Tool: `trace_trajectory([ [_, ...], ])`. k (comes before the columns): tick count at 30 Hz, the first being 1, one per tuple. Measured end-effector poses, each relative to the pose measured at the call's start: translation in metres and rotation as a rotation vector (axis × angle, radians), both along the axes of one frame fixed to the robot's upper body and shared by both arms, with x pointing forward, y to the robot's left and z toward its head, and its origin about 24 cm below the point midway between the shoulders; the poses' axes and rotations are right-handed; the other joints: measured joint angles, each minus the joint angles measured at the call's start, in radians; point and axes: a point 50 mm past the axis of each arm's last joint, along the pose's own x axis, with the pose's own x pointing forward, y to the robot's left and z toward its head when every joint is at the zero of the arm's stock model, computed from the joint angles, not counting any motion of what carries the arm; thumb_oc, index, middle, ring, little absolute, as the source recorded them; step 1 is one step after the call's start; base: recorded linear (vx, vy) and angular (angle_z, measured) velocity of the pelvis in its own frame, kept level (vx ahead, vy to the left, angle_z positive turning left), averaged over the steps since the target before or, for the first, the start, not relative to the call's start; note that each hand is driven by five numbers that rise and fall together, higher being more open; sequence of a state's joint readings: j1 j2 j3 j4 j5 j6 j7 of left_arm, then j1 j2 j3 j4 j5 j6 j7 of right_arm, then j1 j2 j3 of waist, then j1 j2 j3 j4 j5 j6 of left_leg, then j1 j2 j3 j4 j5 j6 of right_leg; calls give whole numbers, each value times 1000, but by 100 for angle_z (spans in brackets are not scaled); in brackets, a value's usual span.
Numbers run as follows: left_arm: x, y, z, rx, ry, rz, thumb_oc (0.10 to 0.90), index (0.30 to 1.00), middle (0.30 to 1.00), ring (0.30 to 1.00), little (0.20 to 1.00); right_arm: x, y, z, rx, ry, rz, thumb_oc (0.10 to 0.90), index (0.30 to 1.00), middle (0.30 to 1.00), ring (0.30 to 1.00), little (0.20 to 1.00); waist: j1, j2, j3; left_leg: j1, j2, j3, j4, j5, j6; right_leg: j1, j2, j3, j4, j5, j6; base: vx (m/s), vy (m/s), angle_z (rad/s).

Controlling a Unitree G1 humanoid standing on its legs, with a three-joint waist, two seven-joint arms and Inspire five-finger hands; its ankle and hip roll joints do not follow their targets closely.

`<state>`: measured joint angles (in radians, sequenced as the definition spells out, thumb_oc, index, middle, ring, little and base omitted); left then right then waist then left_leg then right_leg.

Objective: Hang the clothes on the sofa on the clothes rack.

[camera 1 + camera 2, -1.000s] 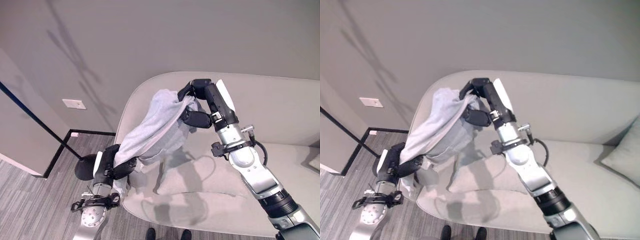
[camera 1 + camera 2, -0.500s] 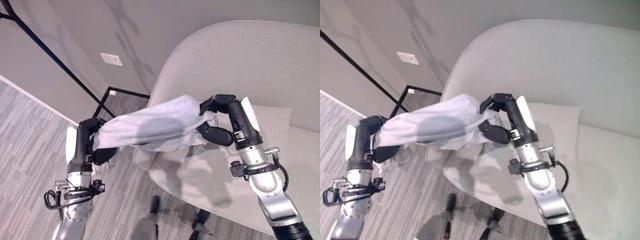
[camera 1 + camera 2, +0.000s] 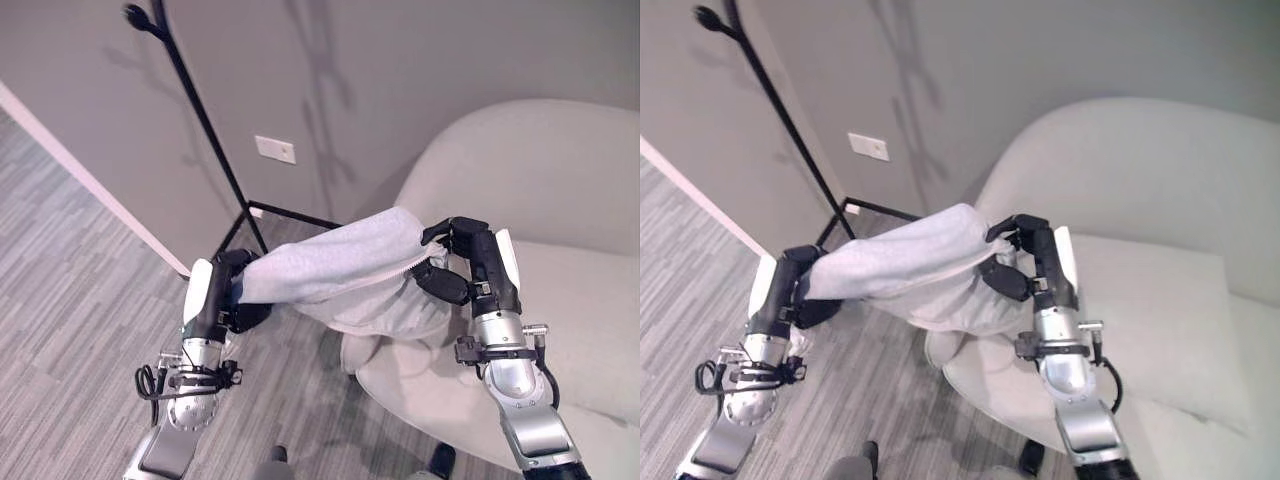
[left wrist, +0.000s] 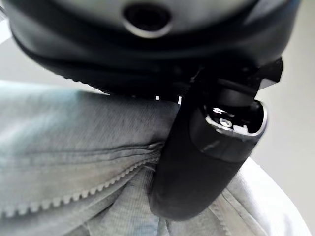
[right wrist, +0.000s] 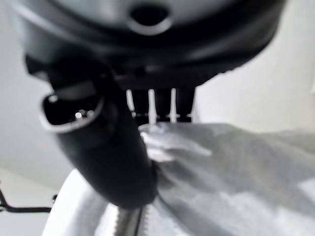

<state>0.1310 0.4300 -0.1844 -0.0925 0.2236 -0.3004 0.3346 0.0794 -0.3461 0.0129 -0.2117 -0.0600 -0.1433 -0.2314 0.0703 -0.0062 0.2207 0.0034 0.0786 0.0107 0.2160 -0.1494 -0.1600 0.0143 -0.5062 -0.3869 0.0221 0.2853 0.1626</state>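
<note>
A light grey zip-up garment (image 3: 335,268) stretches in the air between my two hands, off the pale sofa (image 3: 560,190). My left hand (image 3: 228,300) is shut on its left end, above the floor; its thumb (image 4: 197,167) presses the cloth beside the zipper. At the garment's right end (image 5: 231,162), over the sofa's front edge, my right hand (image 3: 470,262) is shut on the cloth. The black clothes rack (image 3: 205,140) stands against the wall to the left, its pole slanting up to a knobbed tip (image 3: 133,13).
A black skirting board runs along the foot of the wall. A white wall socket (image 3: 274,150) sits low on the wall. A cushion (image 3: 1140,290) lies on the sofa seat. The grey plank floor (image 3: 70,290) spreads to the left.
The camera has swung left, bringing the rack's pole and tip into view. Both hands have carried the stretched garment off the sofa towards the rack, both grips unchanged.
</note>
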Motion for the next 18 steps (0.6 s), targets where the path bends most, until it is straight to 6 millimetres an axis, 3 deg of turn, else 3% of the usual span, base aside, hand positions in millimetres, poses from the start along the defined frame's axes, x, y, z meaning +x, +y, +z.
trace_trajectory([
  [1, -5, -1, -6, 5, 27, -6, 400, 300, 300, 300, 300, -1, 2, -9, 27, 46, -19, 400, 300, 300, 300, 300, -1, -31, 4, -46, -36, 53, 113, -48, 83, -12, -40, -30, 35, 46, -55, -226, 734, -18],
  [2, -8, -4, -9, 8, 39, -19, 400, 300, 300, 300, 300, -2, 0, -10, 30, 48, -32, 400, 300, 300, 300, 300, 1, -20, -6, -53, -85, 92, 75, -58, 169, -42, -78, -52, 66, 98, -91, -111, 478, -40],
  [3, -9, -3, -11, 27, 50, -26, 400, 300, 300, 300, 300, -3, 0, -13, 24, 64, -39, 400, 300, 300, 300, 300, 2, -34, -1, -16, -129, 122, 28, -25, 171, -65, -116, -73, 85, 185, -105, -101, 473, -5],
  [4, -8, -5, -13, 46, 57, -33, 400, 300, 300, 300, 300, -10, -5, -16, -6, 85, -50, 400, 300, 300, 300, 300, -21, -22, -4, -3, -150, 80, 4, -1, 180, -66, -147, -57, 110, 230, -160, -93, 315, 65],
  [5, -4, -8, -13, 55, 49, -36, 400, 300, 300, 300, 300, -22, -9, -25, -14, 127, -72, 400, 300, 300, 300, 300, -41, -16, -7, 13, -154, 38, -17, 12, 200, -66, -133, -20, 224, 93, -65, -112, 452, 84],
  [6, -4, -3, -11, 61, 39, -12, 400, 300, 300, 300, 300, -25, -4, -33, -26, 173, -48, 400, 300, 300, 300, 300, -18, -20, -14, 37, -139, 40, -64, 45, 226, -96, -65, -27, 333, -67, 15, -93, 377, 66],
  [7, -4, 3, -9, 84, 37, 0, 400, 300, 300, 300, 300, -24, -2, -32, -33, 160, -35, 400, 300, 300, 300, 300, -3, -20, -14, 48, -126, 28, -105, 73, 237, -116, 11, -47, 449, -188, -21, -67, 327, 19],
  [9, -6, 8, -5, 85, 25, 27, 400, 300, 300, 300, 300, -19, 4, -14, -42, 68, -8, 400, 300, 300, 300, 300, 0, -22, -15, 61, -124, 6, -171, 119, 255, -143, 146, -97, 595, -349, -63, -37, 214, 25],
  [10, -7, 10, -5, 81, 22, 42, 400, 300, 300, 300, 300, -15, 6, -6, -46, 24, 5, 400, 300, 300, 300, 300, -1, -16, -13, 63, -125, 6, -183, 128, 261, -158, 216, -87, 627, -407, -63, -19, 95, 12],
  [12, -8, 12, -6, 71, 27, 61, 400, 300, 300, 300, 300, -11, 9, 6, -63, -38, 26, 400, 300, 300, 300, 300, 0, -18, -15, 68, -133, 19, -189, 134, 262, -183, 350, -59, 594, -463, -86, -14, 39, -11],
  [14, -10, 9, -9, 38, 34, 74, 400, 300, 300, 300, 300, -12, 7, 7, -106, -44, 33, 400, 300, 300, 300, 300, 0, -34, -20, 67, -144, 36, -192, 133, 261, -208, 431, 14, 503, -466, -87, 13, 8, -24],
  [16, -10, 10, -12, 43, 45, 75, 400, 300, 300, 300, 300, -13, 6, 6, -114, -38, 35, 400, 300, 300, 300, 300, -20, -72, -26, 60, -170, 50, -213, 141, 261, -248, 457, 121, 448, -459, -88, 69, -57, -14],
  [18, -13, 10, -14, 65, 54, 74, 400, 300, 300, 300, 300, -15, 7, 3, -111, -27, 36, 400, 300, 300, 300, 300, -30, -92, -39, 74, -193, 53, -245, 146, 249, -208, 429, 118, 330, -441, -113, 78, -51, -14],
])
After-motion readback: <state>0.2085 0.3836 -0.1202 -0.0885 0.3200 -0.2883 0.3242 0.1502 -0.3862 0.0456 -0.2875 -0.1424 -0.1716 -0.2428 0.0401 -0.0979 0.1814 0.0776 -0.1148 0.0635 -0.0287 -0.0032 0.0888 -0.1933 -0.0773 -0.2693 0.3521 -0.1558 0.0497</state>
